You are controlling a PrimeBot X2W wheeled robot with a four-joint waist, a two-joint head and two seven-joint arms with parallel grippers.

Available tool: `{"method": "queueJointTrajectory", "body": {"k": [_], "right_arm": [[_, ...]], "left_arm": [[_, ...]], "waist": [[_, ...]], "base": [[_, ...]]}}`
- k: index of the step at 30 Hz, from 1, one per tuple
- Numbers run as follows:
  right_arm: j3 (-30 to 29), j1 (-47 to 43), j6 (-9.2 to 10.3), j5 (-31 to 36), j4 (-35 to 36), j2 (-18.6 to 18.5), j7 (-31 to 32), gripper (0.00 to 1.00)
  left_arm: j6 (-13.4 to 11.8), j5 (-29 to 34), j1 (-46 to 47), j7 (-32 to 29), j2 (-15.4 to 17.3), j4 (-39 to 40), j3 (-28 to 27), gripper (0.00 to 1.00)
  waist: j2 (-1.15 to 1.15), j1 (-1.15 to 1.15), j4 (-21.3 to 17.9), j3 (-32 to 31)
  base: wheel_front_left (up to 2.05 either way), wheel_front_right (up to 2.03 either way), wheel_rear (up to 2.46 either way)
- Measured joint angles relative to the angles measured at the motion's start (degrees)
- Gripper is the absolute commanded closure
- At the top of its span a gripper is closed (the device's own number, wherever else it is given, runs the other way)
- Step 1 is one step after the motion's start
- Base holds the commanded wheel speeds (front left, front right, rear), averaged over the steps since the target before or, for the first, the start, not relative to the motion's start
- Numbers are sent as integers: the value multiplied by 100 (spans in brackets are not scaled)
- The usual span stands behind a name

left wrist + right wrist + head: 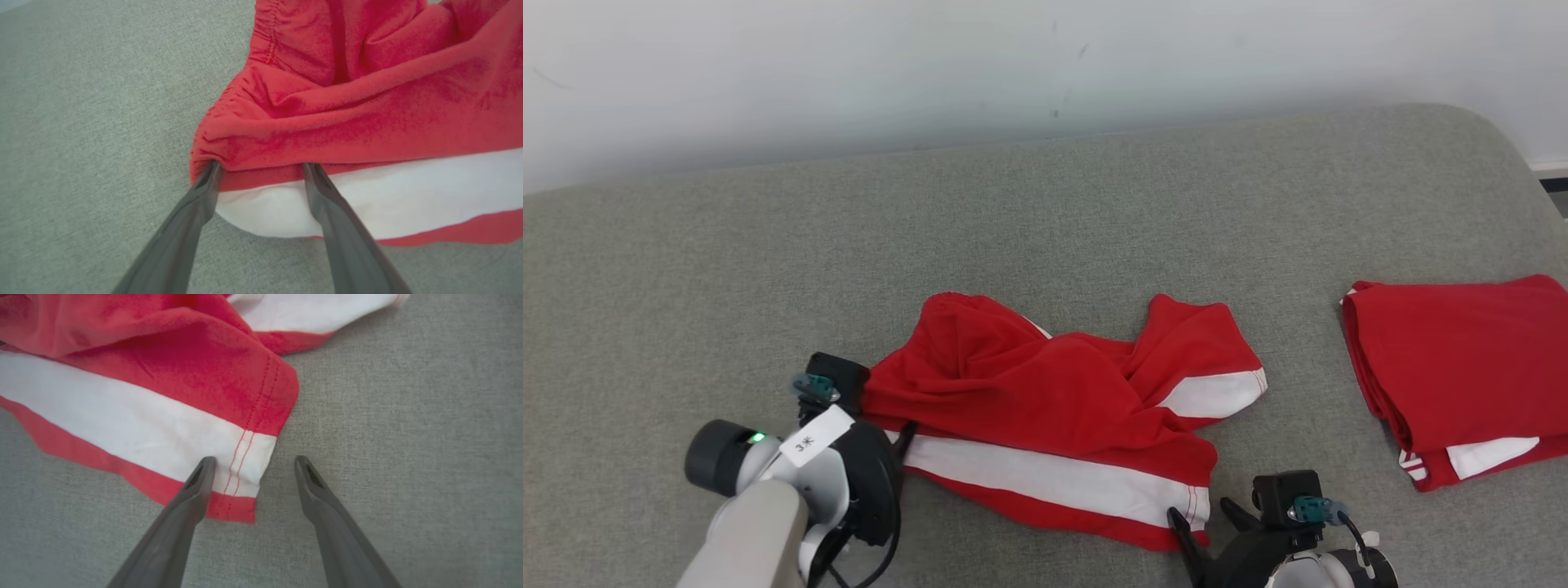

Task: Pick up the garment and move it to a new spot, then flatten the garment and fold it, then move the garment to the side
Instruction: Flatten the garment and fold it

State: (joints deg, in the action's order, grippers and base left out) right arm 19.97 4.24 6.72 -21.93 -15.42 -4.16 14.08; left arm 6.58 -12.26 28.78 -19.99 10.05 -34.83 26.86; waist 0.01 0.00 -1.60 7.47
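A crumpled red garment (1054, 392) with a broad white stripe lies in the middle of the grey padded surface. My left gripper (890, 429) is at its left end, by the gathered waistband. In the left wrist view the left gripper (261, 167) is open, its two tips touching the edge of the red garment (367, 102), with fabric between them. My right gripper (1201, 513) sits at the garment's lower right hem corner. In the right wrist view the right gripper (254, 460) is open, with the stitched corner of the garment (163, 375) lying between its fingers.
A second red and white garment (1462, 367) lies folded at the right side of the grey surface (768, 286). A pale wall (1013, 65) runs along the back. The surface's rounded corner is at the far right.
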Motion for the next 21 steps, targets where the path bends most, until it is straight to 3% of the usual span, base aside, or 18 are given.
{"method": "queueJointTrajectory", "body": {"k": [5,21], "right_arm": [[-48,4,-24,-130,-111,20,-49,0],[87,-10,-104,-163,-327,32,-105,0]], "left_arm": [[1,-31,0,89,-137,-11,56,0],[-1,-60,-52,136,162,32,-19,0]], "waist": [[0,0,43,-73],[-1,0,196,-225]], "base": [[0,0,0],[0,0,0]]}}
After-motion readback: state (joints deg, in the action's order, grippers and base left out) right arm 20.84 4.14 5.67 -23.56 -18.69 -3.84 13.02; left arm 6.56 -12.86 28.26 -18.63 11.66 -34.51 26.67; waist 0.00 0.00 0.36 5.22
